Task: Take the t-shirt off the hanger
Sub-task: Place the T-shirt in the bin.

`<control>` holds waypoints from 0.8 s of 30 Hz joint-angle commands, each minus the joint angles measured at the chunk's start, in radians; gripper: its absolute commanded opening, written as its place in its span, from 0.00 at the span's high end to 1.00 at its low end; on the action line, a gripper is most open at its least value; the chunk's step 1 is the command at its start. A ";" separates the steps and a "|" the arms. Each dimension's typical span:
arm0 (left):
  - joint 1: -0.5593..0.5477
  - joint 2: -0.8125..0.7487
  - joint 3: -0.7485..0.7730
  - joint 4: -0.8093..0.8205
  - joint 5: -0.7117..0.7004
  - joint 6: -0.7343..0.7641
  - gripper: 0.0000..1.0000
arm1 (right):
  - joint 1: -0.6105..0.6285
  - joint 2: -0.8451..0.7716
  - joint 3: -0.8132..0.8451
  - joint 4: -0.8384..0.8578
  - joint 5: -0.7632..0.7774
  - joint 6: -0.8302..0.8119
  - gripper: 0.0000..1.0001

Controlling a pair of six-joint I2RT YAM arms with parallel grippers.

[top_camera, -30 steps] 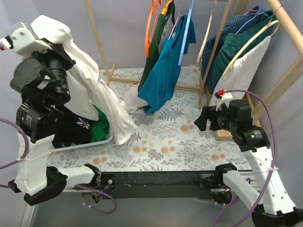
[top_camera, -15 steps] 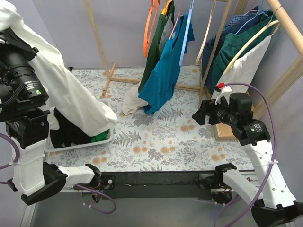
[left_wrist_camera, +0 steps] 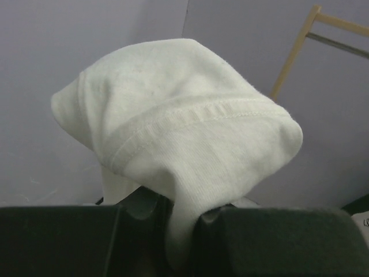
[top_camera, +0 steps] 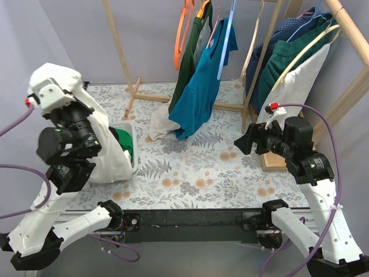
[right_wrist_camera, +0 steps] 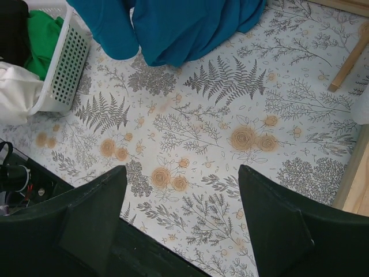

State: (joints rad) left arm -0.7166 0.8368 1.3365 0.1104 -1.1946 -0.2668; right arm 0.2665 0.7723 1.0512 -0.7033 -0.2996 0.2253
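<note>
**Left arm.** At the far left of the overhead view we see the white t-shirt [top_camera: 95, 147] draped over the raised left arm, covering its tip and falling down the arm's right side. In the left wrist view the left gripper [left_wrist_camera: 180, 222] is nearly closed, its two dark fingers [left_wrist_camera: 135, 210] pinching a fold of the t-shirt. The stitched hem bulges above them against the grey wall.

**Basket.** Just right of that arm, the lower part of the t-shirt hangs against the white basket [top_camera: 130, 134]. The basket stands on the floral tablecloth [top_camera: 196, 167] and holds a green cloth [top_camera: 123, 141].

**Centre rack.** From the wooden rack [top_camera: 118, 43] hang an orange hanger [top_camera: 181, 34], a dark green garment [top_camera: 189, 55] and a teal shirt [top_camera: 199, 92]. A pale garment [top_camera: 161, 122] trails onto the tablecloth below them.

**Right arm.** The right gripper [top_camera: 239, 144] hovers above the tablecloth, well apart from the t-shirt. In the right wrist view we see its fingers [right_wrist_camera: 95, 210] spread wide with only the floral print between them. The teal shirt's hem is at the top of that view and the basket at its upper left corner.

**Right rack.** At the far right a white garment [top_camera: 297, 86] hangs on a pale wooden hanger [top_camera: 302, 49], in front of green and blue clothes.
</note>
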 commanded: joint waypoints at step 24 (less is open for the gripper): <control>0.802 0.559 0.568 -0.627 0.785 -0.624 1.00 | -0.003 -0.039 0.015 0.024 -0.049 0.008 0.15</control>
State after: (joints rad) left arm 0.0296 1.3857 1.7466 -0.5171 -0.5480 -0.8768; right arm 0.2665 0.7330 1.0508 -0.7071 -0.3252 0.2329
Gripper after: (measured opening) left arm 0.098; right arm 0.851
